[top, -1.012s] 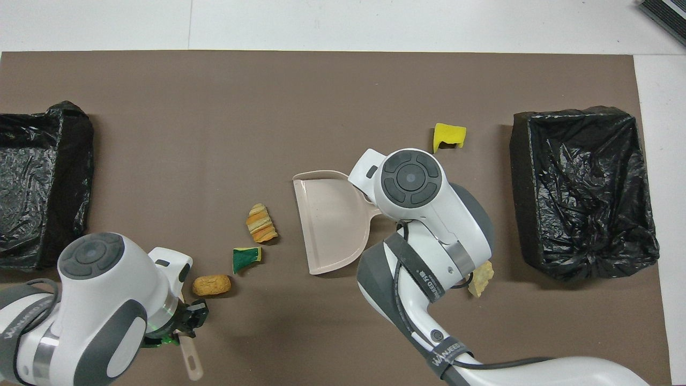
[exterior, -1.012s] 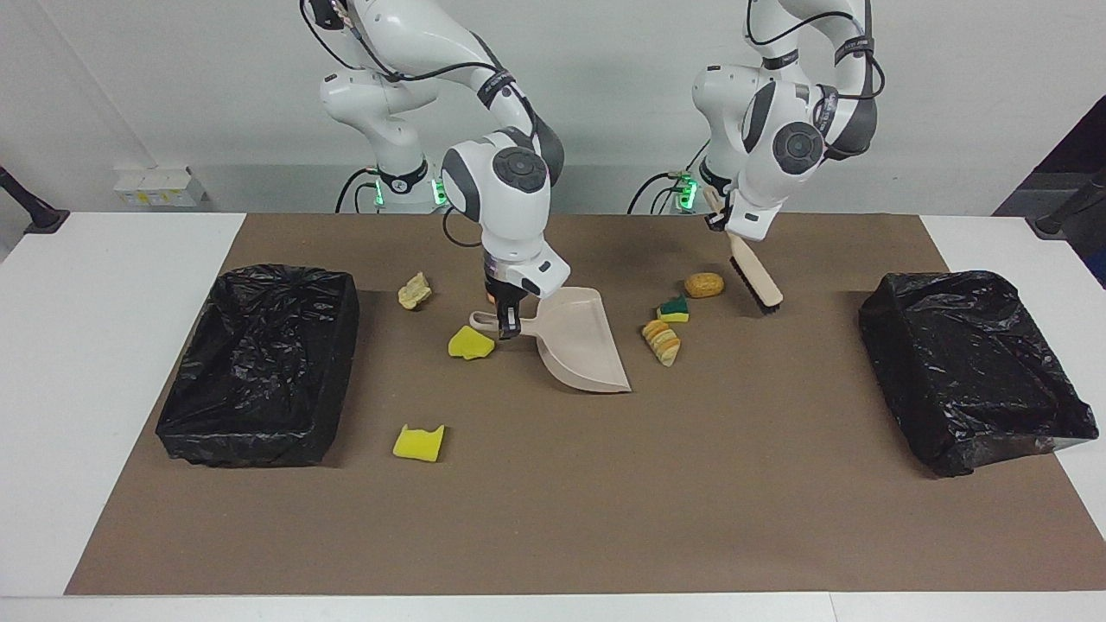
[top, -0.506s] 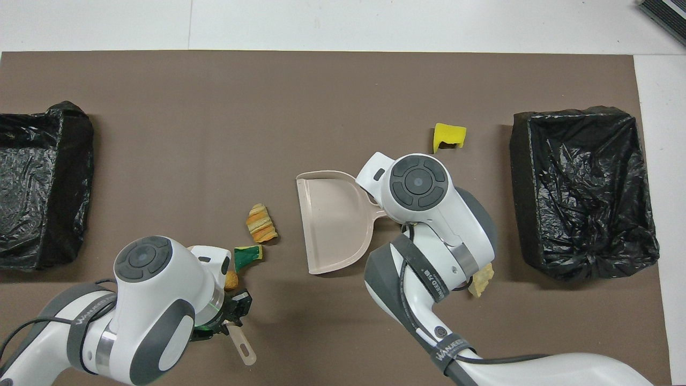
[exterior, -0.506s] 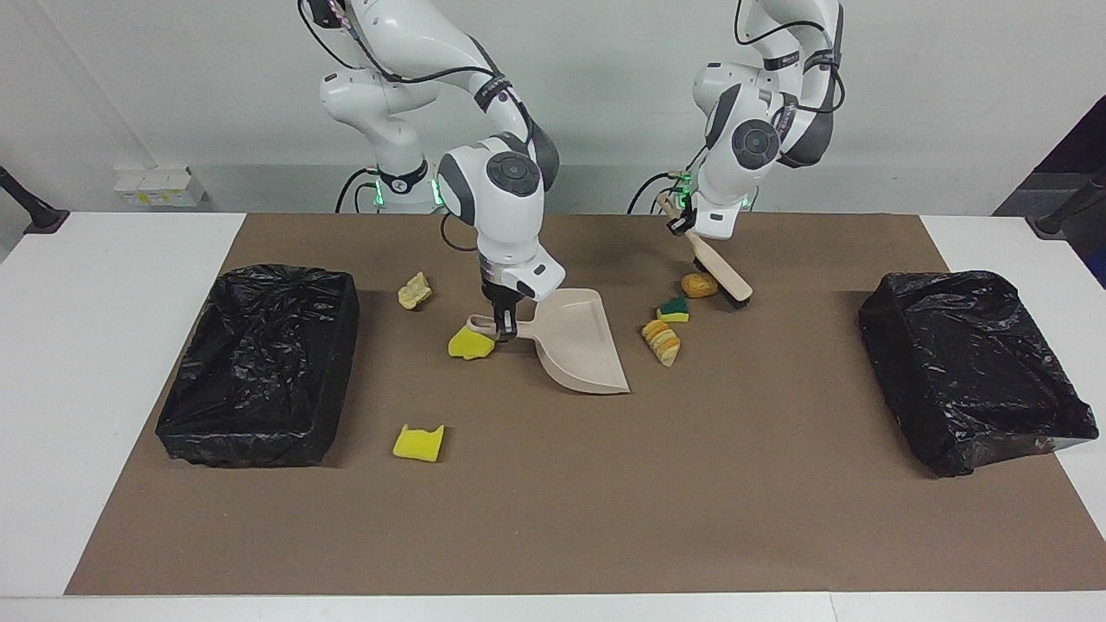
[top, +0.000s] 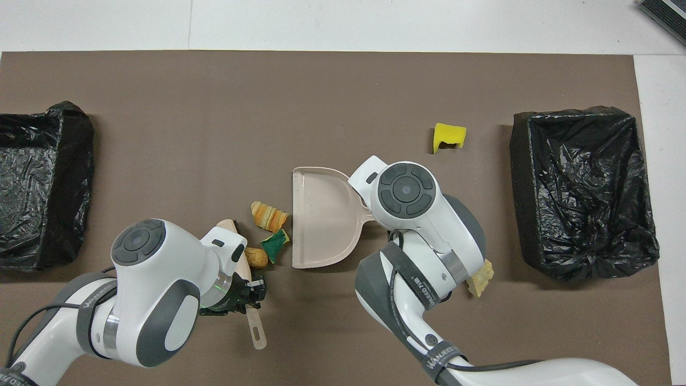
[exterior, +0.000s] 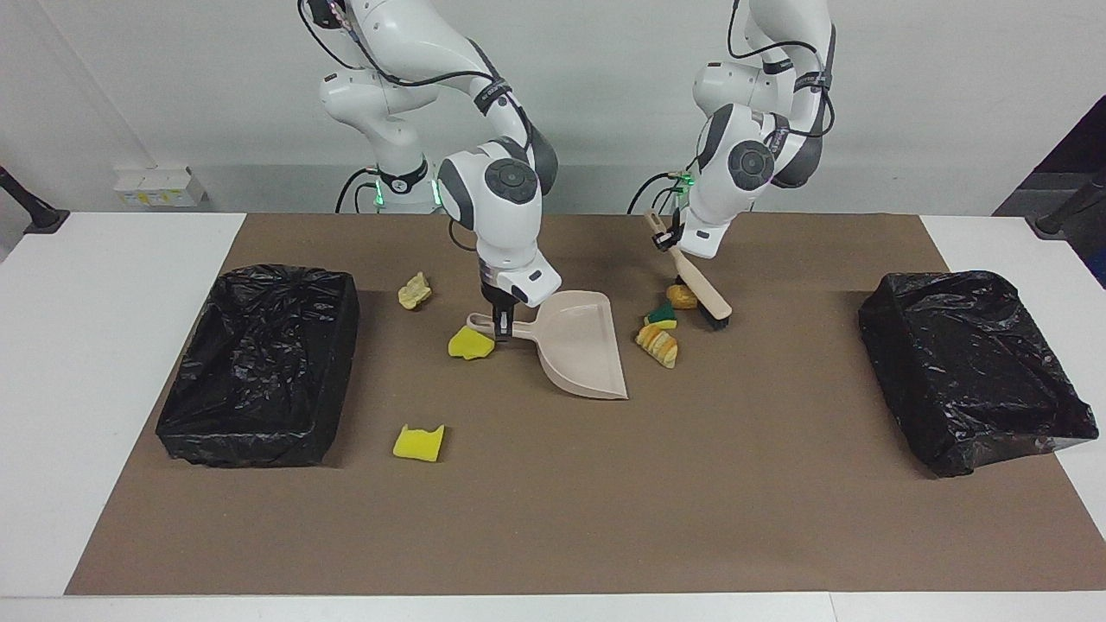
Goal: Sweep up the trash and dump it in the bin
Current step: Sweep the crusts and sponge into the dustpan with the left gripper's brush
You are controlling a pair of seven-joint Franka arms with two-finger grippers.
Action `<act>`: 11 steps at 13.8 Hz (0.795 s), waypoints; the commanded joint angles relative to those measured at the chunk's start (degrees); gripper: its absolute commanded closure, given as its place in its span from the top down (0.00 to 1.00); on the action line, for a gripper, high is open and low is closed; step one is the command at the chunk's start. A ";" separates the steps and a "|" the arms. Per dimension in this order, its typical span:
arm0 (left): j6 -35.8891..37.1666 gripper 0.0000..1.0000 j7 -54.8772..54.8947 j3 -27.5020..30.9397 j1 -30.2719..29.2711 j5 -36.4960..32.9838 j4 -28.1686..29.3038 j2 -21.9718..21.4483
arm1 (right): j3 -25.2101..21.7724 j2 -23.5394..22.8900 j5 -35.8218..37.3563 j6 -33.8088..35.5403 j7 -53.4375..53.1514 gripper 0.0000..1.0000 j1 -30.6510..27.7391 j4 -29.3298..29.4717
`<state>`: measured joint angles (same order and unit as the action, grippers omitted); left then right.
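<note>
Left tool (exterior: 672, 244) holds brush (exterior: 704, 294) against scraps (exterior: 664, 326)

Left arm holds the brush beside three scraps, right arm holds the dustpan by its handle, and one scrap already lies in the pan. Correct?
Not quite: the dustpan is empty, as the overhead view shows. The three scraps lie on the mat just outside its mouth. The rest holds: the left gripper holds the brush, and the right gripper holds the pan's handle.

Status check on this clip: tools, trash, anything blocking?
Left tool shut on beige black-bristled brush; right tool shut on beige plastic dustpan. Three scraps bunched between brush and pan mouth. Nothing blocking.
</note>
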<state>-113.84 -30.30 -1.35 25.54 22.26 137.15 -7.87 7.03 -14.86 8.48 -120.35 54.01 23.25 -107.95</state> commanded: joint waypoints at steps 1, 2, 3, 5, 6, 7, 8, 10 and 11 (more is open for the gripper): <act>-2.52 0.00 5.93 0.20 2.57 5.31 -2.24 2.51 | 0.27 0.71 -1.09 -0.94 -1.97 0.00 -0.31 -1.21; -3.40 0.00 7.26 0.29 4.23 7.08 -2.33 2.68 | 0.27 0.71 -1.09 -0.94 -2.15 0.00 -0.31 -1.12; -4.37 0.00 8.14 0.29 5.12 8.57 -3.02 2.86 | 0.27 0.71 -1.09 -0.94 -2.24 0.00 -0.22 -1.12; -4.73 0.00 9.90 0.20 6.62 11.21 -5.12 4.08 | 0.36 0.80 -1.09 -0.76 -2.68 0.00 -0.22 -1.12; -4.29 0.00 9.91 0.29 7.93 11.92 -7.92 5.39 | 0.36 0.80 -1.01 -0.67 -2.77 0.00 -0.13 -1.04; -3.68 0.00 9.21 0.29 8.81 12.45 -10.82 6.63 | 0.36 0.80 -1.09 -0.67 -2.68 0.00 -0.22 -1.03; -2.19 0.00 8.68 0.38 8.82 12.63 -12.85 7.07 | 0.27 0.80 -1.01 -0.32 -2.68 0.00 -0.31 -0.95; 1.23 0.00 6.49 0.82 8.21 11.76 -13.66 5.85 | 0.27 1.59 -1.09 -0.06 -2.59 0.00 -0.31 -0.86; 2.64 0.00 5.61 0.99 7.86 10.10 -13.66 5.15 | 0.36 1.85 -1.01 0.12 -2.24 0.00 -0.74 -0.86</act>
<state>-114.58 -23.35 -1.49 33.47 33.51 125.12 -2.83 7.00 -14.61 8.01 -120.33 53.22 23.22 -108.02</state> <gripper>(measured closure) 0.736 0.683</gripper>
